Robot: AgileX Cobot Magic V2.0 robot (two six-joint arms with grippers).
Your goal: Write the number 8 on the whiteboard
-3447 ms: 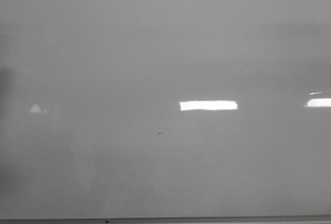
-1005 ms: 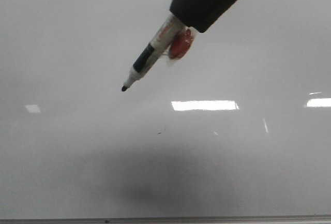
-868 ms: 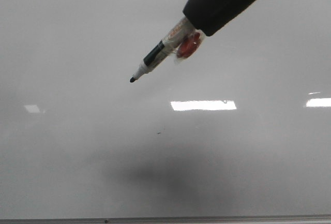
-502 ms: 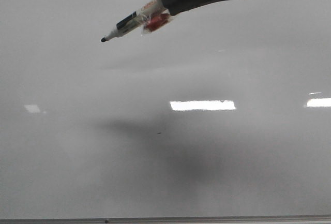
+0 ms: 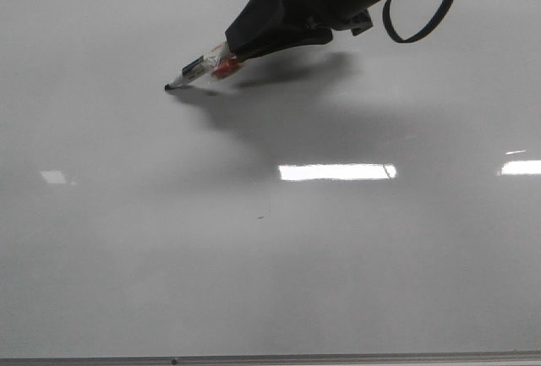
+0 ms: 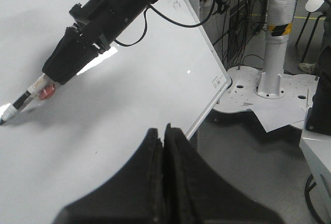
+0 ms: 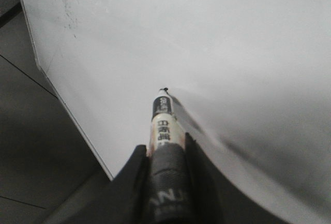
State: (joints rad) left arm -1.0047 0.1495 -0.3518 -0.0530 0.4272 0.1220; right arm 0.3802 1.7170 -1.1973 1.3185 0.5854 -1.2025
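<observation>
the right gripper (image 7: 164,154) is clamped snugly round the barrel of a marker (image 5: 203,66), which sticks out ahead of the fingers with its tip at, or all but at, the whiteboard (image 5: 270,281). i can't swear it is touching, though the tip and its shadow meet in the front view. no number 8 is on the board yet; the only mark i see is a tiny dark speck (image 5: 260,216) lower down, well away from the tip.

the marker looks light and stiff, a smooth plastic barrel that could twist or slide if pressed hard, so a hold low on the barrel near the nib suits it. the board is glossy, rigid and slick, so i'd guess light pressure will do.

the left gripper (image 6: 164,141) hangs back with its fingers pressed together and nothing between them.
</observation>
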